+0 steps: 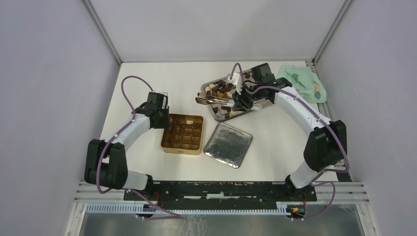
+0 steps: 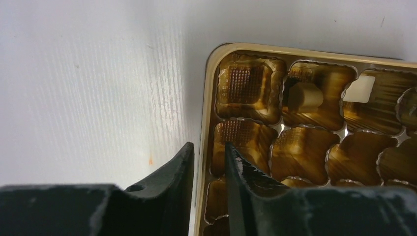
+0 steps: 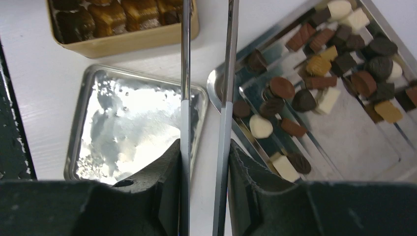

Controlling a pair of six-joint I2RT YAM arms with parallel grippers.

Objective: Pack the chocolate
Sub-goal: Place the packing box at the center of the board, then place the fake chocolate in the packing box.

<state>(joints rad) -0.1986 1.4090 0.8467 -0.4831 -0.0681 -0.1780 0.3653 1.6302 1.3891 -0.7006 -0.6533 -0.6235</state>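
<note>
Fetching bite-size brown and cream chocolate [image 3: 280, 87]: your right gripper [image 3: 205, 147] clamps long silver tongs [image 3: 185, 59], left gripper [image 2: 209, 152] parted astride the gold square tin [image 1: 181, 149]. Next, nip one piece.

No legible text, label, brand, number or sign on anything.

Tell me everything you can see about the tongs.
The tongs are long, silver and shiny, with two slim metal arms running parallel and apart. The right gripper clamps them from outside, one finger against each arm. Their tips reach the left edge of the steel tray; whether they hold a piece cannot be told.
</note>
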